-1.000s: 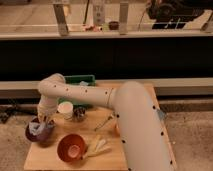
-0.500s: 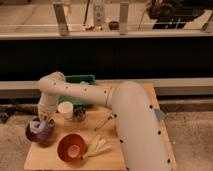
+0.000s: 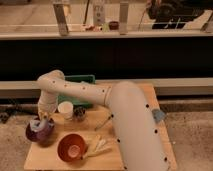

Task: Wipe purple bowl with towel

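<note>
camera view: gripper (image 3: 44, 118) over one purple bowl (image 3: 36, 136)

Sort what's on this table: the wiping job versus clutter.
In the job: purple bowl, towel in it, gripper right above the bowl.
Lying about: orange bowl, white cup, green tray, small dark cup, pale utensils.

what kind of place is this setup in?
Likely an indoor office or lab test area: a light wooden table holding a white cup and an orange-red bowl, beside a long dark barrier. The tool is over the round dark purple bowl.
</note>
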You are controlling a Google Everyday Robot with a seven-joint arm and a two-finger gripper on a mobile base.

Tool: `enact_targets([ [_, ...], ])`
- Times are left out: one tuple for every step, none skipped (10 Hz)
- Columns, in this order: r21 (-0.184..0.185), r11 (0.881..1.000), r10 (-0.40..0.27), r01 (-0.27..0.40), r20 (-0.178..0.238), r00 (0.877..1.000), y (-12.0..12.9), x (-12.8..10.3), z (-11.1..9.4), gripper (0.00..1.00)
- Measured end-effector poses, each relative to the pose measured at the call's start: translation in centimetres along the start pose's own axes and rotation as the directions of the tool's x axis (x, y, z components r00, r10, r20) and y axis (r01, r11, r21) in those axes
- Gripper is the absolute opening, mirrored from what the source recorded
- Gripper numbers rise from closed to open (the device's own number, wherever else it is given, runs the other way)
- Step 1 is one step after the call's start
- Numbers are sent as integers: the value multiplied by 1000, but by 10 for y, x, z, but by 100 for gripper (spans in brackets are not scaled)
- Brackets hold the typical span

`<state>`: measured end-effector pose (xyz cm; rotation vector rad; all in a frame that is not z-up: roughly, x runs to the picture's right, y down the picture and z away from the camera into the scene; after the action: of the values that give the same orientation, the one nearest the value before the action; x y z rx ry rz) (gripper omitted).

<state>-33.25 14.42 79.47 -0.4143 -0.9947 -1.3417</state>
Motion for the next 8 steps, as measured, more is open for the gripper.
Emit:
enact_targets([
  [-7,1000,4,-4,-5,1000,1,1,0,0],
  [-20,1000,22,-22,-19,1000,3,3,3,0],
  [-44,997,55,-57,-59,997,11,7,14,0],
  [-49,996,70,-74,-85,994,16,10,21,0],
  [-55,994,87,-94,-117,989,22,13,26,0],
  [-65,992,99,-109,-141,985,25,17,27,0],
  [-76,991,101,-114,-152,983,25,19,28,0],
  [-88,989,101,-116,-162,982,23,21,30,0],
])
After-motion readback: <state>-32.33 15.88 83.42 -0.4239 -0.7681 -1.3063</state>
